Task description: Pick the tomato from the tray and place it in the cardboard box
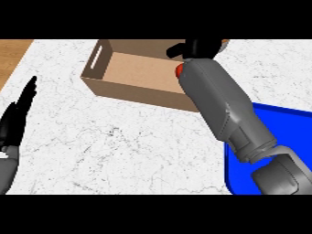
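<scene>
One tomato shows only as a small red patch, mostly hidden behind the right forearm, at the right wall of the one cardboard box and inside it. The right hand is above it, black fingers spread beyond the tomato, not closed round it. The box sits open-topped at the far edge of the white marble counter, a slot handle in its left wall. One blue tray lies at the counter's near right corner, under the right forearm. The left hand rests at the left edge, fingers straight, holding nothing.
</scene>
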`<state>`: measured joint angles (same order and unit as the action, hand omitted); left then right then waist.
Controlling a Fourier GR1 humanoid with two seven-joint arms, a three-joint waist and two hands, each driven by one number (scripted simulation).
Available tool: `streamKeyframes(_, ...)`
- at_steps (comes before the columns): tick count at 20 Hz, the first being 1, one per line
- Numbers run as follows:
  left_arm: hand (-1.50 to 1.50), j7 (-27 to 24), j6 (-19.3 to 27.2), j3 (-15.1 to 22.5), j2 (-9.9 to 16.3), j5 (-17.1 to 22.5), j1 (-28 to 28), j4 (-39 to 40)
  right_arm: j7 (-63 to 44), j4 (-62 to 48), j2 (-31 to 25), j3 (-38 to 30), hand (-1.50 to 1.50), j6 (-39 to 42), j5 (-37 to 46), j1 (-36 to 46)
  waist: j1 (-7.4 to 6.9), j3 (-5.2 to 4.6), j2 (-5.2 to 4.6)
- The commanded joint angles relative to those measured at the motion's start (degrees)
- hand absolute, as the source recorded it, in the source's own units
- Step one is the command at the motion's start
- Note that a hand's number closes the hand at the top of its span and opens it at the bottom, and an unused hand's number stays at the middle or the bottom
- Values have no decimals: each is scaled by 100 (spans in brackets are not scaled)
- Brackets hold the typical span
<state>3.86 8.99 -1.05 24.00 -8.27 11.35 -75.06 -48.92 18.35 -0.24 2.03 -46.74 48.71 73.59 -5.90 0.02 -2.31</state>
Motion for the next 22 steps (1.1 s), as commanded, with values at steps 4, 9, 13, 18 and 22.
streamKeyframes(4,0,114,130,115,-115,-145,-160,-221,397,19,-64,-175,-150,-1427,92,116,67,5,67)
streamKeyframes(9,0,133,-9,-137,59,17,-287,-132,768,311,21,-290,-150,-2371,-50,-190,216,4,136)
streamKeyframes(13,0,135,168,-82,-98,-119,-382,-239,957,861,22,10,-150,-2312,-567,-412,338,2,219)
streamKeyframes(18,0,206,-8,-373,149,22,-580,-253,445,1508,22,525,-150,-2557,-392,-1212,602,-3,325)
streamKeyframes(22,0,-6,204,-436,8,-81,-638,33,199,2500,22,829,-150,-2359,-168,-2131,815,-7,356)
